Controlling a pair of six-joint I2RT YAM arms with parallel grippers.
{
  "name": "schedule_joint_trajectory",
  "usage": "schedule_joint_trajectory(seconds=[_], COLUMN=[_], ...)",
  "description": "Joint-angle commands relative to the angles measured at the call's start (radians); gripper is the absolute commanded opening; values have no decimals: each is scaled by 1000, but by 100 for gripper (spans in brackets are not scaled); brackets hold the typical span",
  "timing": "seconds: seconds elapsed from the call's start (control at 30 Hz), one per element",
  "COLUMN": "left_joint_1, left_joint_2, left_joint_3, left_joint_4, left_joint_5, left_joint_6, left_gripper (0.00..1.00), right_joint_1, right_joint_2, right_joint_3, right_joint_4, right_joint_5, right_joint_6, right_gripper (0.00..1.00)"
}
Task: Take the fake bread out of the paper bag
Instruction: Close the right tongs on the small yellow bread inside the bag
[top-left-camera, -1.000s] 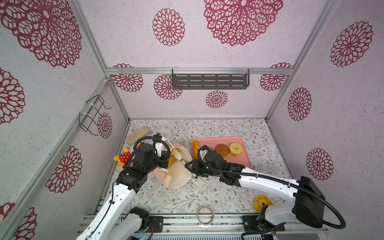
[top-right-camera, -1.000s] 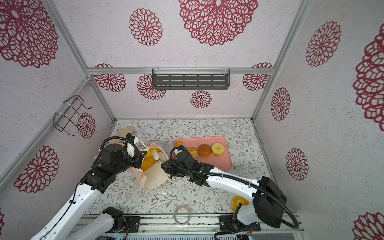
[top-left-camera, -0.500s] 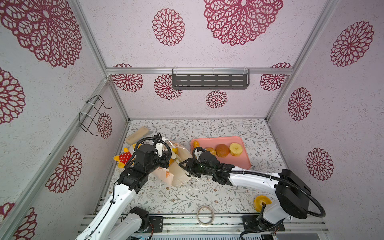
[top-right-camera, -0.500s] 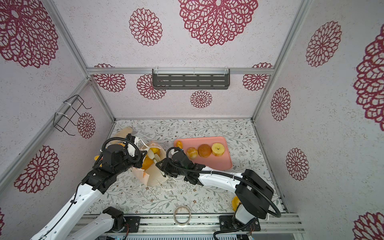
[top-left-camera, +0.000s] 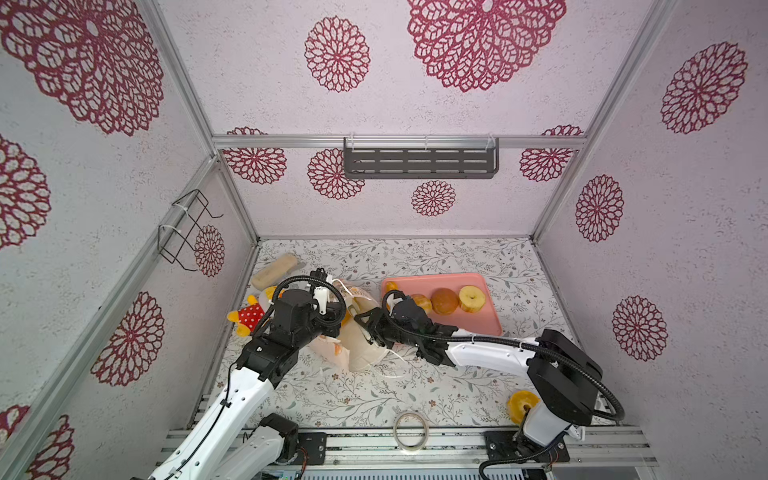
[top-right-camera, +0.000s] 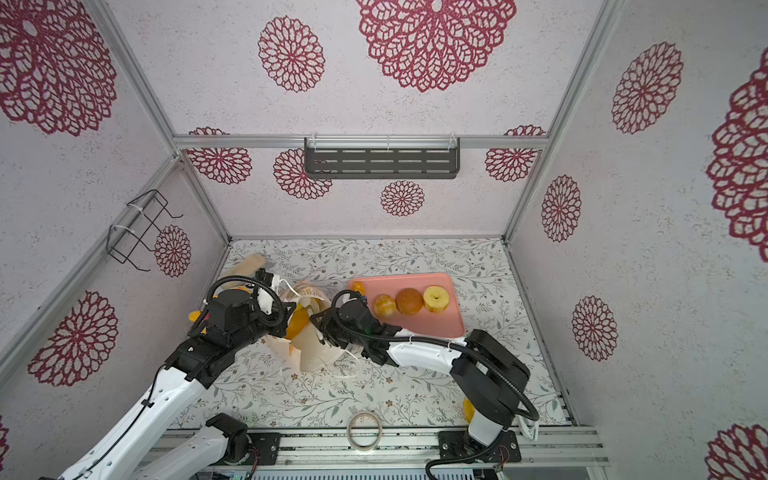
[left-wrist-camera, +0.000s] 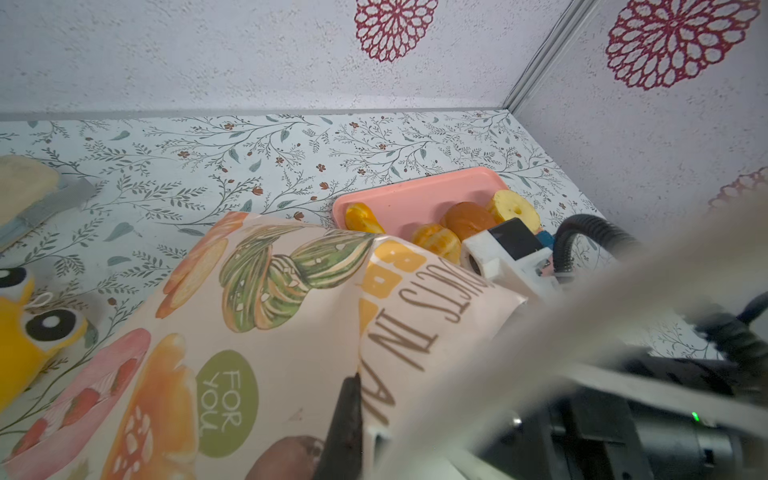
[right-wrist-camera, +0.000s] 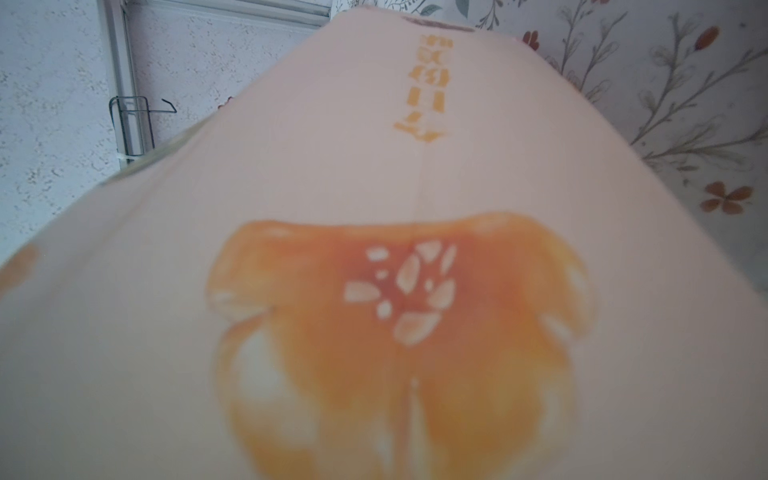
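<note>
Right gripper (top-left-camera: 363, 330) moved left against paper bag (top-left-camera: 365, 353); grip unclear. Left gripper (top-left-camera: 337, 321) pinches rim: hold steady, go for fake bread (top-right-camera: 297, 323) via mouth.

Walls (top-left-camera: 415, 104): I see pale textured panels with crimson rosette prints on three sides | frame: aluminium rails (top-left-camera: 399, 141) at the corners and across the back | back wall: grey slotted shelf (top-left-camera: 419, 163) | left wall: black wire rack (top-left-camera: 185, 230) | worktop (top-left-camera: 415, 257): white, leaf-and-flower print | light: even, soft shadows on my feed
</note>
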Motion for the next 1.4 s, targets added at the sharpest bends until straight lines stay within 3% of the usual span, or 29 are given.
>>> schedule_joint_trajectory(seconds=[0.0, 0.4, 1.0, 1.37], left_joint_1=[-16, -22, -25, -28], left_joint_2=[3, 29, 9, 30], left_joint_3=[21, 20, 15, 15], left_joint_4=[34, 43, 44, 69], left_joint_5=[0, -78, -36, -26], left_joint_6=[-4, -34, -26, -29], left_gripper=[0, 0, 0, 0], right_joint_1=[-6, -5, -78, -69], right_joint_2=[-1, -103, -36, 29], right_joint_3=[28, 33, 55, 115], right_joint_4=[92, -121, -62, -20], right_joint_5=[12, 29, -18, -62], right_joint_6=[42, -29, -41, -31], right_gripper=[45, 47, 47, 46])
